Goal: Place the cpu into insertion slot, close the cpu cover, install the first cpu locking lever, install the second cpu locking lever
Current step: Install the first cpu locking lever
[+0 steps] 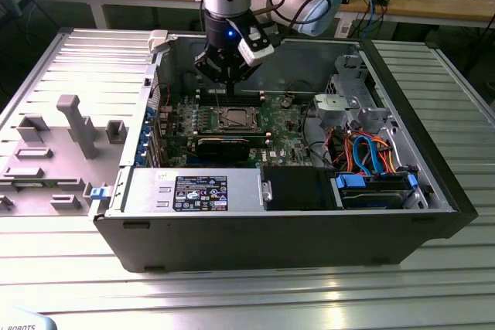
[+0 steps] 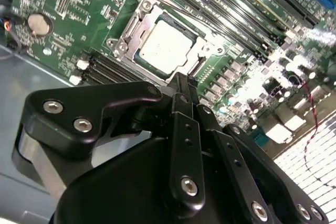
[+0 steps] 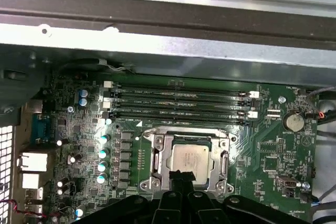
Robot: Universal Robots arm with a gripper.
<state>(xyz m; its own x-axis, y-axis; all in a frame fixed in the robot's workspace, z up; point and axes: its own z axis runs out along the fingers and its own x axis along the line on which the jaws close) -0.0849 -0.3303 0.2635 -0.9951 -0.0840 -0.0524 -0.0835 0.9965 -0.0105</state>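
The cpu lies flat in the insertion slot on the green motherboard, its silvery top showing. The cpu cover lies down around it as a silver frame. I cannot tell how the locking levers stand. My gripper hangs just above the socket's edge. Its black fingers are pressed together, shut, with nothing held.
The motherboard sits inside an open computer case. Memory slots run beside the socket, and a long black graphics card lies on its other side. A drive cage with blue and orange cables is at the exterior view's right. A grey fixture tray is at its left.
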